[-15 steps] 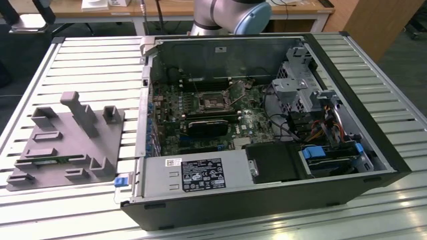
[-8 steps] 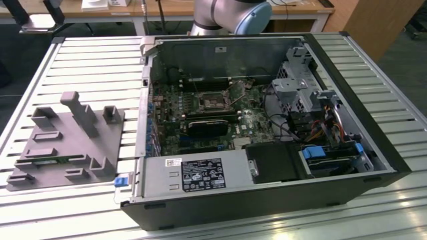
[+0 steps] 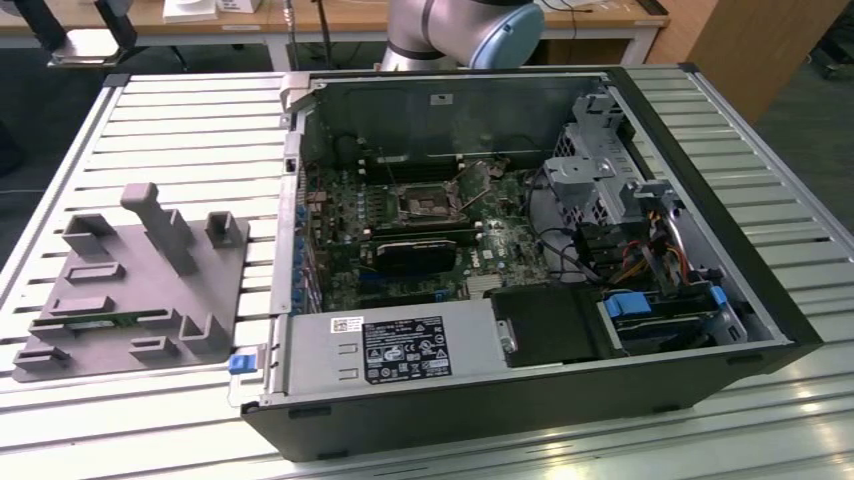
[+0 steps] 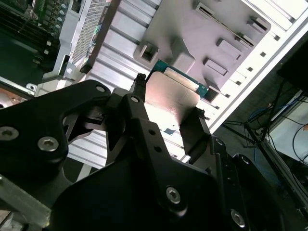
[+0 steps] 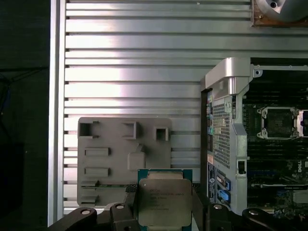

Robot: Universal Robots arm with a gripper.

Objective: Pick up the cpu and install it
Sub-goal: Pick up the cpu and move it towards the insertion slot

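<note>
gripper (image 5: 164, 208) clamped on the cpu (image 5: 164, 201) — it sits squarely between the jaws (metal top showing).

Slatted metal table (image 3: 160, 110) — grey fixture (image 3: 134, 290), computer case (image 3: 534, 390)

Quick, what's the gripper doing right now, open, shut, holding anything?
Gripper: shut on the flat square cpu with the silvery-grey metal top, gripped by two opposite edges between its fingers.

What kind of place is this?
Probably a workshop or lab for building computers. An open computer case sits on a slatted metal table, a robot arm stands by it, and the claw holds a computer chip.
</note>
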